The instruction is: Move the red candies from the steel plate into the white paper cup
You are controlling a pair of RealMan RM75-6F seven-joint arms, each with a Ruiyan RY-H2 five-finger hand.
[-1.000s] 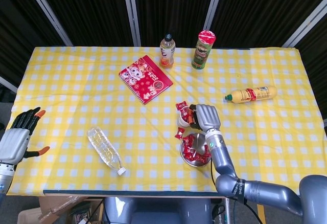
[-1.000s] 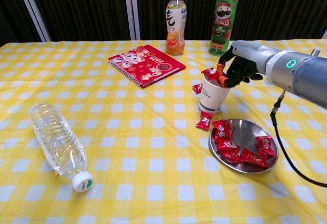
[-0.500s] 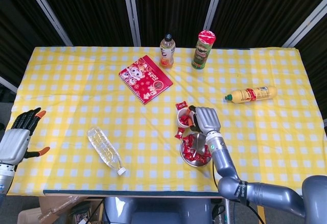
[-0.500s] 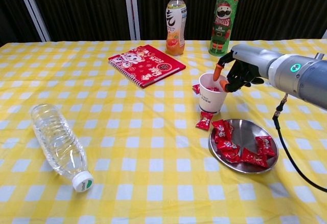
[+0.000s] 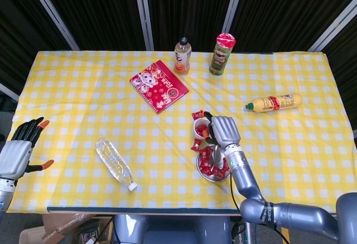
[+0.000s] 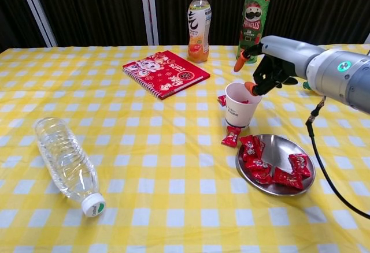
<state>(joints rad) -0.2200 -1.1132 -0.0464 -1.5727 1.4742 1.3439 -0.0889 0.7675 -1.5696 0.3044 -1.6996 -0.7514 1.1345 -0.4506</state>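
The white paper cup (image 6: 240, 106) (image 5: 201, 128) stands upright just behind the steel plate (image 6: 282, 149) (image 5: 215, 175), with red candy showing inside it. Several red candies (image 6: 258, 163) lie on the plate. One loose candy (image 6: 232, 136) lies on the cloth in front of the cup and another (image 6: 222, 99) behind it. My right hand (image 6: 267, 68) (image 5: 219, 130) hovers just above the cup's right rim, fingers apart, holding nothing. My left hand (image 5: 22, 146) rests open at the table's left edge, seen only in the head view.
A clear water bottle (image 6: 65, 162) lies at the front left. A red notebook (image 6: 165, 73), an orange drink bottle (image 6: 198, 17) and a Pringles can (image 6: 254, 17) stand at the back. A yellow bottle (image 5: 274, 103) lies to the right.
My right hand let a candy drop into the cup, then rose a little and spread its fingers. The left hand has not moved.
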